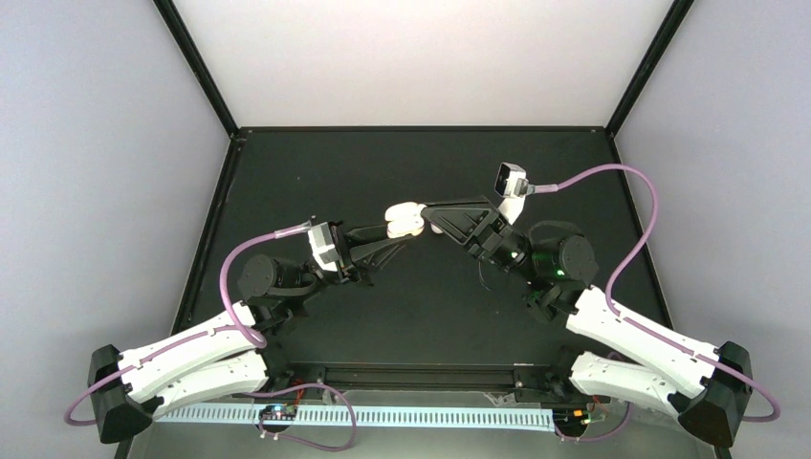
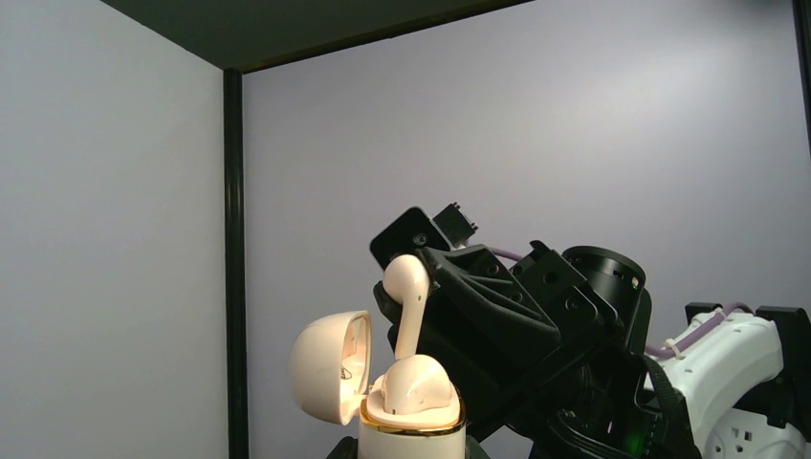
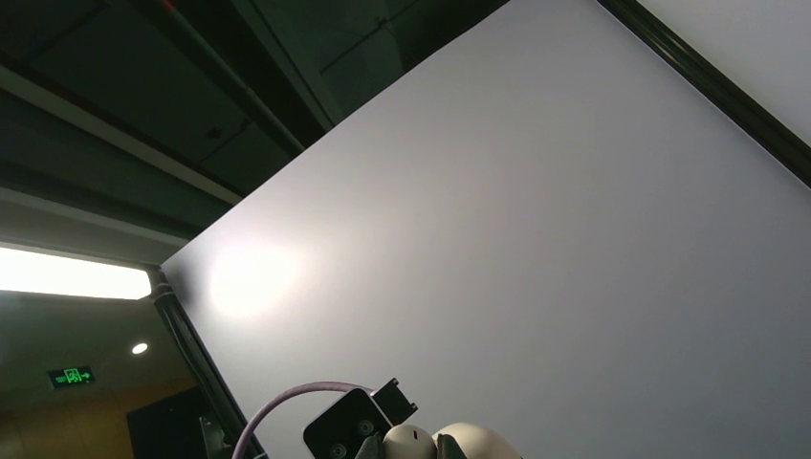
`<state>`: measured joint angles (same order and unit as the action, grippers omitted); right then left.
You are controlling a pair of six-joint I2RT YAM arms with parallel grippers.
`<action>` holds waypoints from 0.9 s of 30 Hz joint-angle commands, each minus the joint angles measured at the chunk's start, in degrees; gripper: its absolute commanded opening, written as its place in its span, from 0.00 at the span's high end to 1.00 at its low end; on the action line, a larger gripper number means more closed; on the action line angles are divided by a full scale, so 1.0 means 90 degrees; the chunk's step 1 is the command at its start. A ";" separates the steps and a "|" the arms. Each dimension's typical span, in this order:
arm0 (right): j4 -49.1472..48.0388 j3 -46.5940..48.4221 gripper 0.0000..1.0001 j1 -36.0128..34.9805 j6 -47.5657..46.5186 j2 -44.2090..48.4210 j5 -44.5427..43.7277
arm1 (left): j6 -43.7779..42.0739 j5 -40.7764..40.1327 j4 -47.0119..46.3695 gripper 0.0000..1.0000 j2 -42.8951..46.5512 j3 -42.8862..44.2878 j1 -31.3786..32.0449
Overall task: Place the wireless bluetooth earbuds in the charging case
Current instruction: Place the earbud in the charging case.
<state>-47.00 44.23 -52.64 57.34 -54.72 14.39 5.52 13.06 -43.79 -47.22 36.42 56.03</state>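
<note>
Left gripper (image 1: 381, 232) jaws clenched on the charging case (image 2: 411, 432); right gripper (image 1: 428, 216) jaws pinch a pale earbud (image 2: 408, 287). In the top view we get only a pale blob at frame centre where the tips meet. The left wrist view resolves it, lower centre: lid (image 2: 330, 368) swung open leftward, second earbud (image 2: 421, 381) seated. The held earbud's long axis is vertical, head up, stem end hidden behind the seated one.

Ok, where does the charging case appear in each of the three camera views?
Top external: centre, the pale charging case where both arms meet.
Left wrist: bottom centre, the case with lid open toward the left.
Right wrist: bottom edge, only a pale rounded part, probably the lid.
Landmark: the earbud pinched by the right hand, right beside the case in both wrist views; from above they merge.
</note>
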 commanded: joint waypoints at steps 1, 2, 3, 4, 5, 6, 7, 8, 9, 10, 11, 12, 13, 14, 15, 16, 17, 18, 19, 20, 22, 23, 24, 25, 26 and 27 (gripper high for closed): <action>-0.0080 -0.0039 0.92 -0.0010 -0.0046 -0.0033 -0.0037 | -0.0086 -0.0055 -0.0247 0.99 0.0047 0.0288 0.0090; -0.0072 -0.0041 0.92 -0.0008 -0.0052 -0.0033 -0.0037 | -0.0086 -0.0057 -0.0251 0.98 0.0042 0.0294 0.0092; -0.0058 -0.0046 0.92 -0.0011 -0.0048 -0.0024 -0.0037 | -0.0081 -0.0055 -0.0258 0.99 0.0037 0.0288 0.0088; -0.0060 -0.0058 0.92 -0.0010 -0.0052 -0.0015 -0.0044 | -0.0077 -0.0055 -0.0268 0.98 0.0041 0.0296 0.0101; -0.0058 -0.0076 0.92 -0.0010 -0.0052 -0.0002 -0.0051 | -0.0076 -0.0058 -0.0283 0.98 0.0047 0.0298 0.0102; -0.0047 -0.0092 0.92 -0.0010 -0.0052 0.0011 -0.0069 | -0.0079 -0.0073 -0.0290 0.98 0.0051 0.0298 0.0110; -0.0039 -0.0099 0.92 -0.0010 -0.0052 0.0020 -0.0080 | -0.0074 -0.0074 -0.0293 0.98 0.0051 0.0299 0.0112; -0.0020 -0.0104 0.92 -0.0010 -0.0058 0.0032 -0.0085 | -0.0076 -0.0079 -0.0295 0.98 0.0060 0.0299 0.0112; -0.0018 -0.0109 0.92 -0.0010 -0.0062 0.0037 -0.0085 | -0.0071 -0.0088 -0.0297 0.99 0.0061 0.0299 0.0112; -0.0021 -0.0123 0.92 -0.0010 -0.0054 0.0043 -0.0086 | -0.0075 -0.0106 -0.0304 0.98 0.0065 0.0306 0.0120; -0.0039 -0.0125 0.92 -0.0010 -0.0046 0.0046 -0.0077 | -0.0076 -0.0109 -0.0295 0.98 0.0062 0.0313 0.0122; -0.0034 -0.0128 0.92 -0.0010 -0.0043 0.0048 -0.0069 | -0.0076 -0.0124 -0.0286 0.98 0.0067 0.0317 0.0122; -0.0018 -0.0125 0.92 -0.0010 -0.0037 0.0048 -0.0059 | -0.0069 -0.0139 -0.0293 0.98 0.0071 0.0318 0.0122; -0.0021 -0.0129 0.92 -0.0008 -0.0036 0.0048 -0.0049 | -0.0059 -0.0164 -0.0299 0.98 0.0071 0.0318 0.0122; -0.0006 -0.0136 0.92 -0.0010 -0.0028 0.0048 -0.0047 | -0.0050 -0.0184 -0.0297 0.98 0.0071 0.0317 0.0122; 0.0005 -0.0143 0.92 -0.0003 -0.0019 0.0052 -0.0047 | -0.0040 -0.0201 -0.0300 0.98 0.0071 0.0318 0.0122; 0.0015 -0.0155 0.92 -0.0009 -0.0023 0.0059 -0.0054 | -0.0037 -0.0213 -0.0294 0.98 0.0074 0.0318 0.0122; 0.0024 -0.0171 0.92 -0.0010 -0.0024 0.0071 -0.0056 | -0.0037 -0.0238 -0.0297 0.98 0.0070 0.0325 0.0122; 0.0028 -0.0172 0.92 -0.0010 -0.0021 0.0086 -0.0056 | -0.0037 -0.0253 -0.0296 0.98 0.0064 0.0328 0.0122; 0.0042 -0.0180 0.92 -0.0008 -0.0027 0.0100 -0.0065 | -0.0036 -0.0272 -0.0300 0.98 0.0062 0.0328 0.0122; 0.0086 -0.0177 0.92 -0.0010 -0.0047 0.0126 -0.0075 | -0.0028 -0.0280 -0.0300 0.98 0.0061 0.0328 0.0122; 0.0108 -0.0186 0.92 -0.0010 -0.0056 0.0137 -0.0084 | -0.0019 -0.0284 -0.0306 0.98 0.0061 0.0333 0.0122; 0.0109 -0.0187 0.92 -0.0008 -0.0058 0.0142 -0.0094 | -0.0009 -0.0270 -0.0319 0.98 0.0061 0.0337 0.0122; 0.0112 -0.0205 0.92 -0.0010 -0.0057 0.0150 -0.0109 | -0.0008 -0.0250 -0.0327 0.98 0.0061 0.0338 0.0122; 0.0120 -0.0215 0.92 -0.0010 -0.0056 0.0152 -0.0119 | -0.0008 -0.0239 -0.0327 0.98 0.0066 0.0338 0.0122; 0.0130 -0.0217 0.92 -0.0010 -0.0059 0.0159 -0.0131 | -0.0008 -0.0231 -0.0328 0.98 0.0070 0.0335 0.0122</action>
<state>-45.65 43.24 -52.64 57.36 -54.39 14.20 5.56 11.57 -43.79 -47.24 36.45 56.75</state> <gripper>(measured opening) 0.083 0.199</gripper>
